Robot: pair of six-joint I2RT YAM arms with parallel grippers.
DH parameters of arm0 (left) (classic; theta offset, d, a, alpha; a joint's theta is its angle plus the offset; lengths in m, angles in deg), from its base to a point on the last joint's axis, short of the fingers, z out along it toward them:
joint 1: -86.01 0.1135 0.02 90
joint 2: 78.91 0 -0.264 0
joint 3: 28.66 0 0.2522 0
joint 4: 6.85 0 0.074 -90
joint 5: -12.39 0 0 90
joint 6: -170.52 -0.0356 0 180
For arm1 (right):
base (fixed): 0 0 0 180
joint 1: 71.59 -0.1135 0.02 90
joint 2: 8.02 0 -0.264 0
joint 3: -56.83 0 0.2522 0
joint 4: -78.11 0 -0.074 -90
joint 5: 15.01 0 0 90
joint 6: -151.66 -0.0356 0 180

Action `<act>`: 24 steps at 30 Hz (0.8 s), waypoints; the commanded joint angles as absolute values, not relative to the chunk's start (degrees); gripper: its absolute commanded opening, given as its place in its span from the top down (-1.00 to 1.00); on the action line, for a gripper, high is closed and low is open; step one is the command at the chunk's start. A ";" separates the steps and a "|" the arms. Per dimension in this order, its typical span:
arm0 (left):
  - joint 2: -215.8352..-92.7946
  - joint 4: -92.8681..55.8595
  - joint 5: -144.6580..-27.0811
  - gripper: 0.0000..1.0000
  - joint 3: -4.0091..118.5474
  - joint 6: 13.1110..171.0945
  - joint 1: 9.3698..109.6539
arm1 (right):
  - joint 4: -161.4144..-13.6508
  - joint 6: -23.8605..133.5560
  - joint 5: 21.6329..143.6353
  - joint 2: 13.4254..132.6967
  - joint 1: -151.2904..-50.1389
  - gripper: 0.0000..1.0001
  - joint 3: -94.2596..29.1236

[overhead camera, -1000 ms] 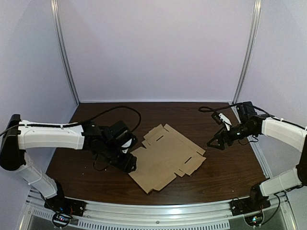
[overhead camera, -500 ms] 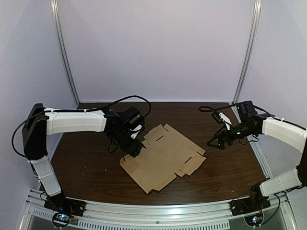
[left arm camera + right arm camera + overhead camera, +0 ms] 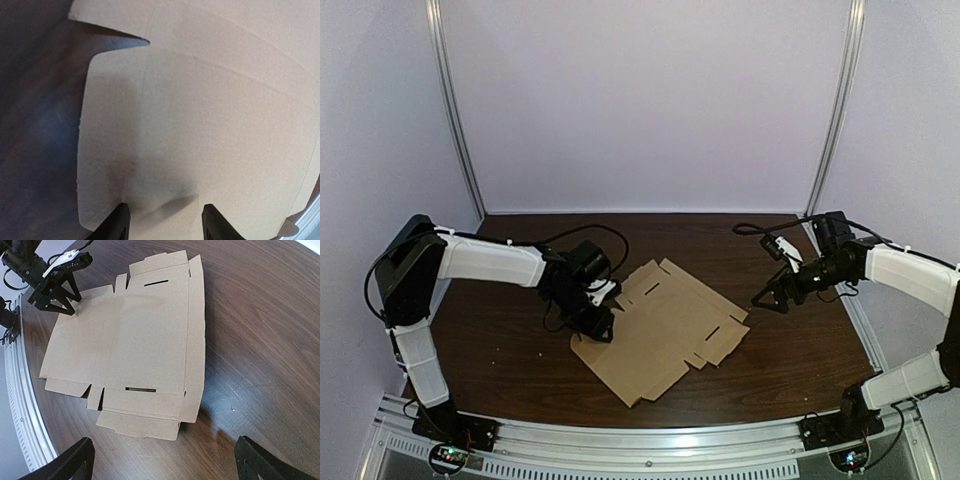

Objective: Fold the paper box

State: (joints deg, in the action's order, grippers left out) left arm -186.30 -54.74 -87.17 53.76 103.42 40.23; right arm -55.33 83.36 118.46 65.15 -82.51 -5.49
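A flat, unfolded brown cardboard box blank [image 3: 670, 320] lies on the dark wooden table [image 3: 490, 350], with slots and flaps showing in the right wrist view [image 3: 135, 335]. My left gripper [image 3: 599, 322] sits at the blank's left edge, pointing down. In the left wrist view it [image 3: 165, 224] is open, both black fingertips [image 3: 119, 222] right over a rounded flap [image 3: 165, 135], nothing held. My right gripper [image 3: 768, 296] hovers open to the right of the blank; in the right wrist view its wide-spread tips [image 3: 165, 462] frame bare table short of the near flap. The left gripper [image 3: 55, 282] shows at the blank's far corner.
Black cables [image 3: 570, 232] loop over the table behind the left arm. An aluminium rail [image 3: 650, 445] runs along the near edge. Purple walls with metal uprights [image 3: 455, 120] close the back and sides.
My left arm shifted slightly at the blank's left edge. The blank's left corner has hardly moved. The right arm has barely moved.
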 commanded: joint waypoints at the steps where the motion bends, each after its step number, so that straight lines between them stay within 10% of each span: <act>1: -181.09 -46.64 -94.64 -0.04 47.16 108.71 37.95 | -54.85 83.37 118.01 66.44 -82.90 -0.99 -6.98; 10: -177.56 -47.38 -89.30 -0.05 43.50 114.65 23.00 | -54.49 84.40 117.16 67.54 -84.33 -0.98 -7.16; 24: -173.10 -56.93 -73.84 -0.56 56.56 107.17 34.93 | -53.52 85.81 115.52 66.78 -86.18 -0.97 -7.11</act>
State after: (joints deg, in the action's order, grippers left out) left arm -169.67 -55.61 -77.14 53.44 109.78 28.76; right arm -54.30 84.69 116.93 68.27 -85.76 -6.36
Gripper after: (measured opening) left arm 0.768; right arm 0.987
